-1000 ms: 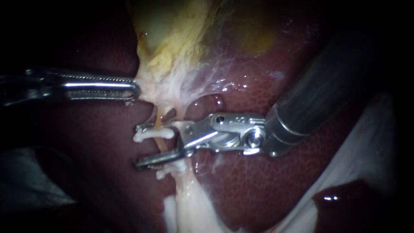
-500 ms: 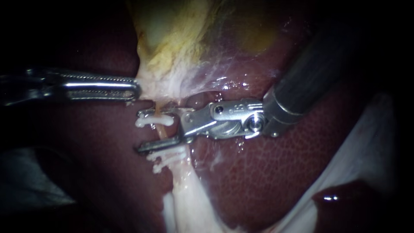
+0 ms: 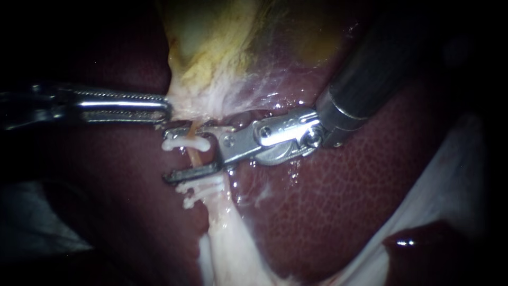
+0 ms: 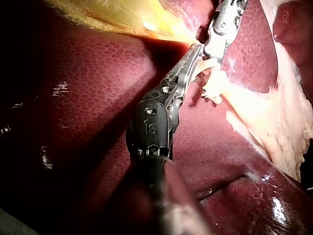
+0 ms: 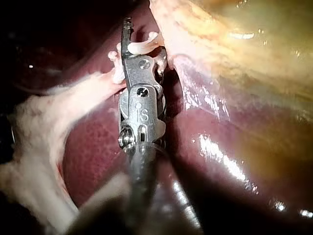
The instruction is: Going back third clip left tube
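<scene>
Clip (image 3: 185,143), white and slender, lies crosswise on a thin tan tube (image 3: 196,156), just under the upper jaw of the right instrument (image 3: 170,154). That instrument's dark shaft slants down from the upper right, bends at a shiny metal wrist and reaches leftward. Its two jaws stand apart, one above and one below the tube, with the clip and tube in the gap between them. The lower jaw lies level just above two more white clips (image 3: 198,189), which sit side by side further down the same strand.

The left instrument (image 3: 165,109) comes in level from the left. Its long toothed jaws are closed together on pale tissue (image 3: 182,106) at the lower edge of the yellowish gallbladder (image 3: 211,47), right above the upper jaw of the other instrument. In the left wrist view these jaws stretch straight ahead to the same yellow margin, with the right instrument's wrist just beyond them.

Below the clips the strand widens into a whitish fatty band. All of this rests on the dark red, finely speckled liver (image 3: 338,201), wet and glinting. A pale band (image 3: 450,175) crosses the lower right; whether it is cloth or tissue I cannot tell. The edges fall into darkness
</scene>
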You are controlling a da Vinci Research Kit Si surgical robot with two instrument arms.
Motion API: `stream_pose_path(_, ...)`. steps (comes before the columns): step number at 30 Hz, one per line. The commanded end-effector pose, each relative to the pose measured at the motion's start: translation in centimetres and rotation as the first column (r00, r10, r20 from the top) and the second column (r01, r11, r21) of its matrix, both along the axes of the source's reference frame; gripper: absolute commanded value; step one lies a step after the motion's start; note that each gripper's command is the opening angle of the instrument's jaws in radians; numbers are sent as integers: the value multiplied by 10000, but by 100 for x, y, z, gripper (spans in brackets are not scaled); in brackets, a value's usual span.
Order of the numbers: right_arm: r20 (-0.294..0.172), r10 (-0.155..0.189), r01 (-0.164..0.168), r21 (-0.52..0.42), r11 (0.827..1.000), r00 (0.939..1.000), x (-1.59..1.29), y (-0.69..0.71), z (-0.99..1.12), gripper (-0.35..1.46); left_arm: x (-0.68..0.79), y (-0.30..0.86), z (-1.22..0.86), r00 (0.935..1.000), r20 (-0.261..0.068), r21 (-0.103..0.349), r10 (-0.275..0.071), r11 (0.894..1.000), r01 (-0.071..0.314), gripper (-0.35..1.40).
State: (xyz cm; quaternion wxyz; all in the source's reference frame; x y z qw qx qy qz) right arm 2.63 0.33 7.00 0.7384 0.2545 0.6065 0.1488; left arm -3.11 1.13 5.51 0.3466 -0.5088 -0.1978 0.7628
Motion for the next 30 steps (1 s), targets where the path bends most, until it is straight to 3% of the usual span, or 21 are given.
stream_pose_path(1,63,112,-116,566,9983,9999,1,-1,1,49,0,0,0,10000,-1,-2,-1,10000,1,-35)
stream_pose_path(3,249,237,-273,1536,9878,9994,-2,-1,0,48,0,0,0,10000,-2,-2,-1,10000,1,-35)
stream_pose_path(5,469,350,-461,2598,9646,9983,-6,-2,0,48,0,0,0,10000,-2,-3,0,10000,0,-35)
stream_pose_path(11,870,583,-878,3896,9168,9945,-17,-5,-1,48,0,-1,0,10000,-2,-5,0,10000,0,-35)
stream_pose_path(17,1031,606,-975,4053,9089,9928,-38,-4,-8,47,1,-1,0,10000,1,-5,5,10000,-5,-35)
stream_pose_path(22,1064,199,-460,2482,9676,9941,-61,8,-28,46,2,-1,0,10000,5,-3,12,10000,-12,-35)
stream_pose_path(25,988,-40,-125,1657,9861,9951,-74,11,-42,46,3,-1,-1,10000,8,-1,15,10000,-15,-35)
stream_pose_path(30,991,-491,425,677,9968,9939,-92,9,-58,46,4,0,-1,10000,14,4,23,10000,-23,-35)
